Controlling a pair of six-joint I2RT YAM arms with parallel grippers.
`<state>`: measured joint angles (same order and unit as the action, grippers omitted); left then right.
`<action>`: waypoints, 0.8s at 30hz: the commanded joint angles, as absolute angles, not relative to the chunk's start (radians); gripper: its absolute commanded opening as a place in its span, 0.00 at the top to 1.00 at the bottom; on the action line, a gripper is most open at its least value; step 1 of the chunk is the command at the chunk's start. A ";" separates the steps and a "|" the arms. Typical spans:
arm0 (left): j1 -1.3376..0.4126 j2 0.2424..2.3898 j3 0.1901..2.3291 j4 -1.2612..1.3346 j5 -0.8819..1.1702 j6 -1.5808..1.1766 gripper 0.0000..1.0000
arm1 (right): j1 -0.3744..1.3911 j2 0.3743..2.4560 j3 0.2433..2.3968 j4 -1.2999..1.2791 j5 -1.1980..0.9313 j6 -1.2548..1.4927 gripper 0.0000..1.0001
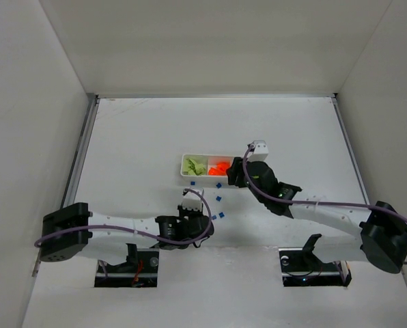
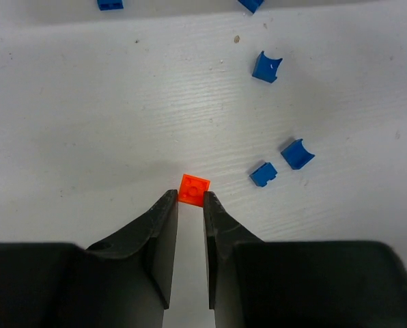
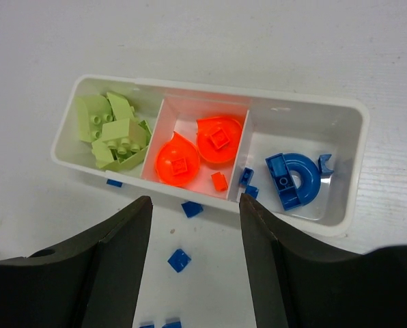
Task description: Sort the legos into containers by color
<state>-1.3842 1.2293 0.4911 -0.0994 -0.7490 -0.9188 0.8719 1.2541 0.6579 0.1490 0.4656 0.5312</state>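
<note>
In the left wrist view my left gripper [image 2: 190,195] is shut on a small orange brick [image 2: 194,189], pinched at the fingertips right at the table surface. In the top view the left gripper [image 1: 201,221] hides that brick. My right gripper [image 3: 195,200] is open and empty, hovering just in front of the white tray [image 3: 217,89]. The tray's left compartment holds lime green bricks [image 3: 111,130], the middle one orange pieces [image 3: 176,162], and the right one blue pieces [image 3: 293,179]. In the top view the right gripper [image 1: 236,172] covers the right end of the tray [image 1: 184,166].
Several loose blue bricks lie on the table between the grippers and the tray: some [image 2: 265,66] [image 2: 297,153] [image 2: 263,173] right of the left fingers, others [image 3: 192,208] [image 3: 179,260] just in front of the tray. White walls enclose the table.
</note>
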 commanded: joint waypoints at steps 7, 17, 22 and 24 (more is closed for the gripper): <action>-1.372 1.146 0.563 -0.157 -0.799 -0.873 0.87 | 0.889 1.106 0.583 0.169 0.509 0.546 0.42; -1.139 1.271 0.770 0.014 -0.648 -0.582 0.87 | 0.952 0.917 0.416 0.094 0.534 0.647 0.53; -1.071 1.313 0.811 0.049 -0.569 -0.577 0.86 | 0.982 0.879 0.382 0.045 0.566 0.696 0.54; -1.081 1.310 0.795 0.049 -0.575 -0.583 0.86 | 0.995 0.884 0.376 0.014 0.577 0.742 0.54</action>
<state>-1.0725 1.3182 0.7776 0.0143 -0.6128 -0.6125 0.9764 0.8921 0.3813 0.0479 0.5343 0.6735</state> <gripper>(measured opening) 0.137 0.467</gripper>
